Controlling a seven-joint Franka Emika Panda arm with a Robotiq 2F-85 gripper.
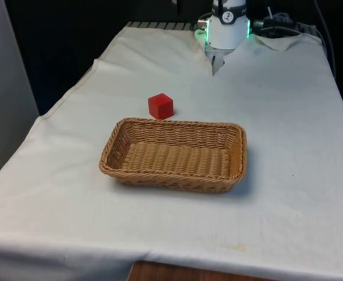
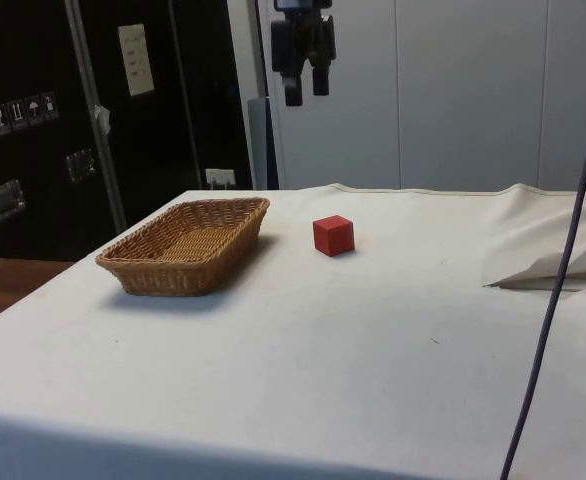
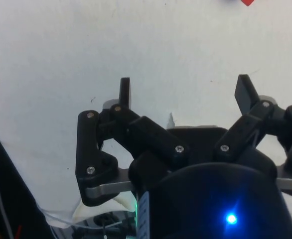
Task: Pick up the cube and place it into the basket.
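Note:
A small red cube sits on the white cloth just behind the far rim of the woven basket, towards the front view's left. From the side, the cube stands a short gap away from the basket, which holds nothing. My gripper hangs high above the table, over the stretch just right of the cube in the front view, far from both. In the wrist view the gripper is open with nothing between its fingers, and a sliver of the cube shows at the picture's edge.
The robot's base stands at the table's far end with rumpled cloth beside it. A raised cloth fold and a hanging grey cable lie at the side view's right. White cloth surrounds the basket on all sides.

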